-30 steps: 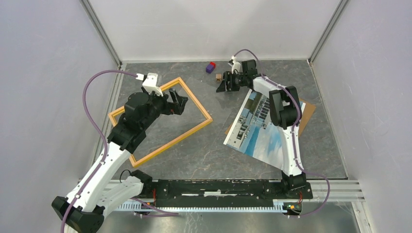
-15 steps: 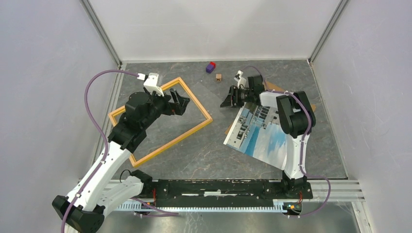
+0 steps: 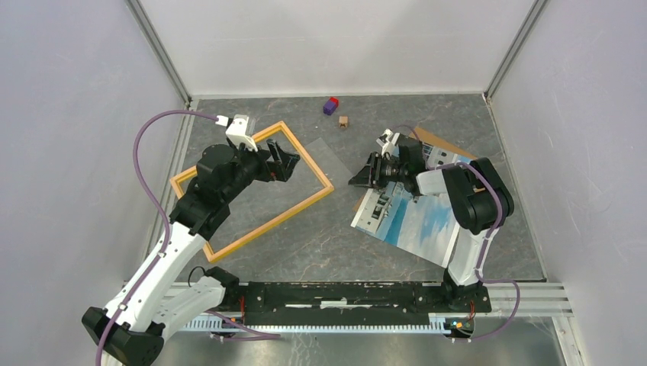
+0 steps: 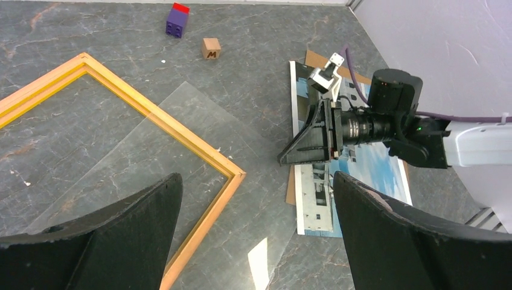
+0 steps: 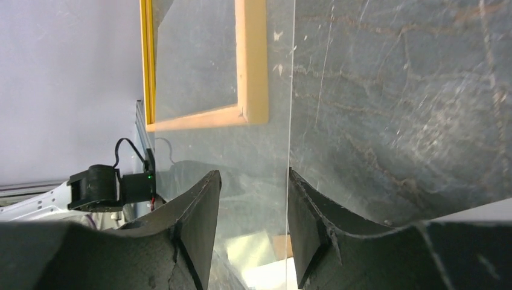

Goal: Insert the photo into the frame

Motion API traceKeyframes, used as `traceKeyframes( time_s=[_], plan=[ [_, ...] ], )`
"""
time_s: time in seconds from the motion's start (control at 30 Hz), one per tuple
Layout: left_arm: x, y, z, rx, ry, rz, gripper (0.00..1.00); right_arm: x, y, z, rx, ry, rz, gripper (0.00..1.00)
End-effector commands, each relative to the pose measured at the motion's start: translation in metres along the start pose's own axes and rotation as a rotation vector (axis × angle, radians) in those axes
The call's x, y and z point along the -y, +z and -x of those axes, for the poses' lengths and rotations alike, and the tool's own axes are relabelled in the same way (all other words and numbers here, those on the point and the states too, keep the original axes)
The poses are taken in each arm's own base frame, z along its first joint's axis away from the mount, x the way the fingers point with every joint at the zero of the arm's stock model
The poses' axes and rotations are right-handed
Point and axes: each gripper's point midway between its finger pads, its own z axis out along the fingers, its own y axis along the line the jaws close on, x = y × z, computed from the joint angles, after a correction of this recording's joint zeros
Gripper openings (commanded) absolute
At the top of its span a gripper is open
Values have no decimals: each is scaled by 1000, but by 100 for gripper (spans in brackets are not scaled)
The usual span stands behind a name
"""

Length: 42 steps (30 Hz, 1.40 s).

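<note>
The frame (image 3: pixel 275 223) of orange-yellow wood lies flat at the left; it also shows in the left wrist view (image 4: pixel 181 130) and the right wrist view (image 5: pixel 250 60). The photo (image 3: pixel 404 217) lies picture side up at the right on a brown backing board (image 3: pixel 439 142), and shows in the left wrist view (image 4: pixel 374 175). My left gripper (image 3: pixel 285 163) is open and empty above the frame's opening. My right gripper (image 3: pixel 358 180) is low at the photo's far left edge, jaws open (image 5: pixel 253 174), with a clear sheet's edge running between them, close to one finger.
A clear sheet (image 4: pixel 241 157) lies over the frame's right corner and the table between frame and photo (image 5: pixel 265 151). A purple and red block (image 3: pixel 330 105) and a small wooden cube (image 3: pixel 343 122) sit at the back. Walls enclose the table.
My right gripper has come from the back near the wooden cube toward the front to the photo's left edge. The left arm, frame and photo have not moved.
</note>
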Motion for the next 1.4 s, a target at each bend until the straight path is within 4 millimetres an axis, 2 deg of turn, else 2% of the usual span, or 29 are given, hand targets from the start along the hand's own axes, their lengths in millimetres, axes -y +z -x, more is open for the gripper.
traceKeyframes(
  time_s=[0.0, 0.27, 0.5, 0.6, 0.7, 0.87, 0.97, 1.13, 1.37],
  plan=[
    [12, -3, 26, 76, -31, -37, 100, -24, 1, 5, 58, -11, 99, 49],
    [12, -3, 26, 76, -33, -41, 100, -21, 14, -7, 35, 22, 121, 47],
    [14, -4, 26, 75, -37, -47, 100, -17, 25, -10, 25, 44, 120, 43],
    [14, -6, 27, 83, -37, -47, 100, -20, 26, -10, 27, 42, 124, 38],
    [15, -8, 29, 88, -37, -49, 100, -27, 26, -10, 24, 35, 141, 27],
    [16, -10, 31, 97, -41, -51, 100, -49, 17, 2, 98, 0, 201, 9],
    [16, -10, 31, 97, -42, -55, 100, -55, 17, 11, 139, -38, 210, 0],
    [16, -11, 31, 101, -42, -52, 100, -53, 26, 21, 150, -98, 234, 0],
    [14, -7, 27, 87, -40, -45, 100, -75, 30, 34, 197, -178, 358, 0]
  ],
)
